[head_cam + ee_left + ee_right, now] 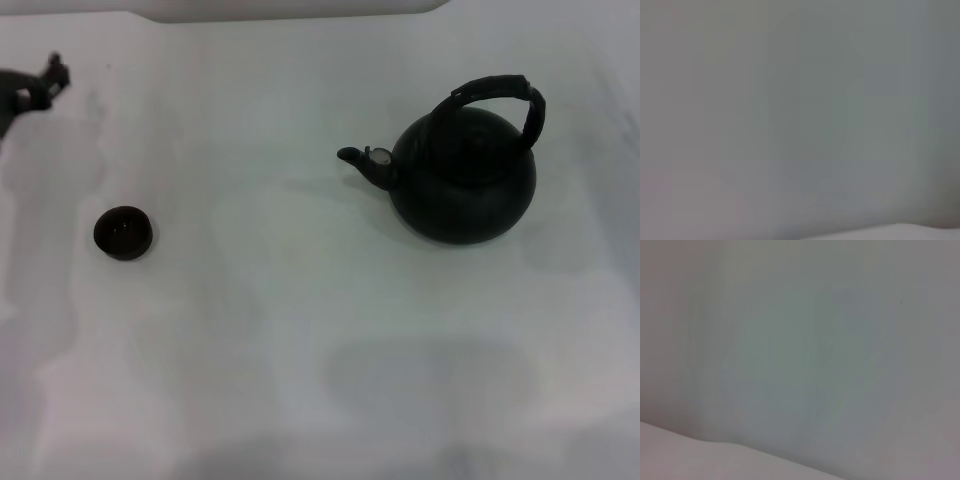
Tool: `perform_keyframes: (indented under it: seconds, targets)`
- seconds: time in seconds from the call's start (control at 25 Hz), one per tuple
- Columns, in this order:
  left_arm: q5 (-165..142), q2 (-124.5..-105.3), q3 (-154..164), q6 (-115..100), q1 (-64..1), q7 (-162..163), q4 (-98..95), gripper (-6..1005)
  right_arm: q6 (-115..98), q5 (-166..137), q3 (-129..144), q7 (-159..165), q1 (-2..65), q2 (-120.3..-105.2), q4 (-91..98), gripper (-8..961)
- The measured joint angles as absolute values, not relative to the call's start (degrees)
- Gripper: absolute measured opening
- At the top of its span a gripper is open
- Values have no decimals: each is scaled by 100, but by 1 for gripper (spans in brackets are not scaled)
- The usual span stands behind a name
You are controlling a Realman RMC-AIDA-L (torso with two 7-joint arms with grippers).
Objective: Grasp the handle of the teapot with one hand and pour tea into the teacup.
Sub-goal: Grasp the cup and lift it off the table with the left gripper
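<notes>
The teapot (pixel 463 175) is a large round black pot standing upright on the white table, right of centre in the head view. Its short spout (pixel 358 158), with a small pale cap, points left toward the teacup. Its thick black arched handle (pixel 497 92) rises over its top, with nothing holding it. The teacup (pixel 123 232) is a tiny dark round bowl standing far off at the left. My left gripper (pixel 48 80) shows only partly at the far left edge, behind the teacup and well away from it. My right gripper is out of view. Both wrist views show only a plain pale surface.
The white table (pixel 300 330) stretches between the teacup and the teapot and toward the front. A pale raised edge (pixel 290 8) runs along the back.
</notes>
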State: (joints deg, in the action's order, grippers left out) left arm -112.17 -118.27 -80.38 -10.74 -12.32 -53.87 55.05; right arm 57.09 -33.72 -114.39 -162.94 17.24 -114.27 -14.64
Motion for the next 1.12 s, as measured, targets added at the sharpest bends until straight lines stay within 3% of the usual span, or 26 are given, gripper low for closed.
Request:
perform_keyframes:
  seconds: [0.28,0.48,0.8,1.12]
  targets:
    - [-11617,-11813,-8404,-1591,-1753,-5072,4929,862,5724,-3375,-11454,-16294,1722,-11459,-1464,856]
    - [-11648,-11613,-8560,-1795,-2253,-4067,4205,861,5721,-3375,-11450,-16301,1800,-11464,-1476,856]
    - [-12300,-11479,-8606,-2006,-2431,-2643,3697,861,5706,-3375,-11449,-16304,1934,-11473,-1472,855]
    - [-14646,-11291,-8586,-2895,-2484,793,2963,861,5703,-3375,-11452,-16303,1933,-11471,-1471,855]
